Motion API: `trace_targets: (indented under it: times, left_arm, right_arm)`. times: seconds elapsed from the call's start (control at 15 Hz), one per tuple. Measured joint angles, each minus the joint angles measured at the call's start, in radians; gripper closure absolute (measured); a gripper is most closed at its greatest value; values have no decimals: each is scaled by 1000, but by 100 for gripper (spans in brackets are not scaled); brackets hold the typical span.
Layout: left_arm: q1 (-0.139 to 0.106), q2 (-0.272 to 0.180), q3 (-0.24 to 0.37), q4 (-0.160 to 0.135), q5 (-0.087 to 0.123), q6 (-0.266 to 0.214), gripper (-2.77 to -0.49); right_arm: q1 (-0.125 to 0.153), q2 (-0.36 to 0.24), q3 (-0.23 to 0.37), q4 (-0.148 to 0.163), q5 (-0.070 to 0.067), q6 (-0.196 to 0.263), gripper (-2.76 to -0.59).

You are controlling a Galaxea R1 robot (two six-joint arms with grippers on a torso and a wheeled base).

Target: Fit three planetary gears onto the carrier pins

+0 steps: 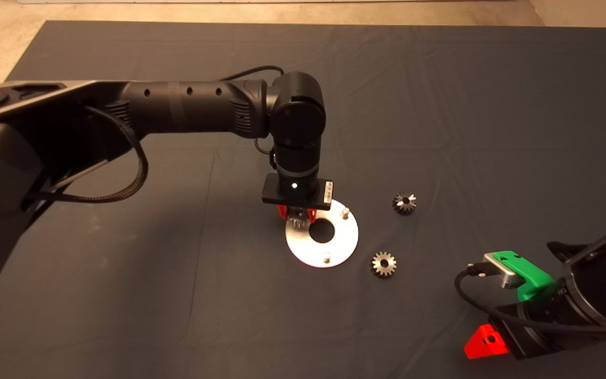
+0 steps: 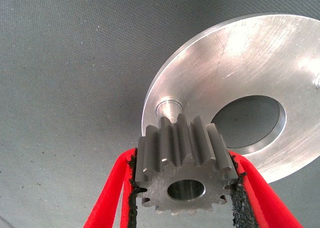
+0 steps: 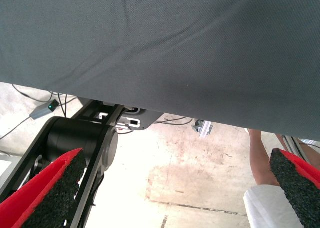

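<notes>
Left gripper (image 1: 297, 213), frame centre, pinching one toothed steel planetary gear (image 2: 186, 170) over brushed flat disc (image 1: 343, 245) near a pin (image 2: 167, 108); right gripper (image 3: 165, 188), lower right, fingers spread.

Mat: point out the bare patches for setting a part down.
Bare: the mat beyond the far loose gear, and left of the disc. Crowded: disc, near loose gear, left tool gripping a gear; right tool parked lower right.
</notes>
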Motion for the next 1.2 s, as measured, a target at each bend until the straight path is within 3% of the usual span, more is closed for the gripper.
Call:
trace_targets:
  times: [1.2]
  left_arm:
    - [-2, -8, -12, 3, -3, 43, -95]
  right_arm:
    - [0, 0, 0, 0, 0, 0, -273]
